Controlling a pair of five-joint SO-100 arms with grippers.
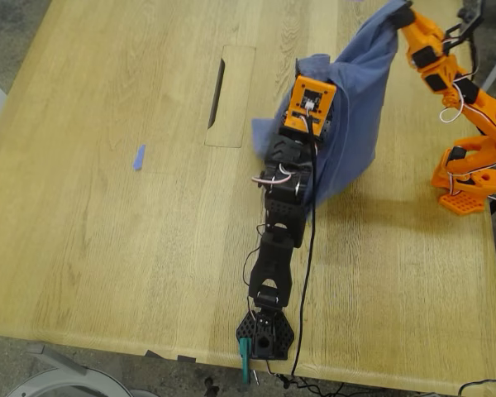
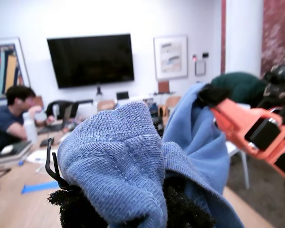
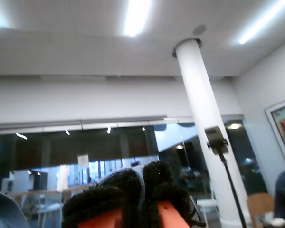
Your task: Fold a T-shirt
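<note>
The slate-blue T-shirt (image 1: 355, 99) hangs bunched between my two grippers, lifted off the wooden table (image 1: 107, 248); its lower end reaches the table near the black arm (image 1: 283, 207). My first gripper (image 2: 133, 211), on the black arm, is shut on a fold of the T-shirt (image 2: 118, 156). In the exterior view its jaws are hidden under the orange camera block (image 1: 308, 103) and the cloth. My second gripper (image 1: 403, 14), on the orange arm (image 1: 446, 74), is shut on the shirt's upper end. Its black pads (image 3: 128, 190) pinch a sliver of cloth. The chest print is hidden.
A small blue scrap (image 1: 139, 157) lies on the table at the exterior view's left. A cable slot (image 1: 217, 93) is cut into the table behind it. The orange arm's base (image 1: 471, 178) stands at the right edge, the black arm's base (image 1: 264, 331) at the front edge. A person (image 2: 12, 116) sits in the background.
</note>
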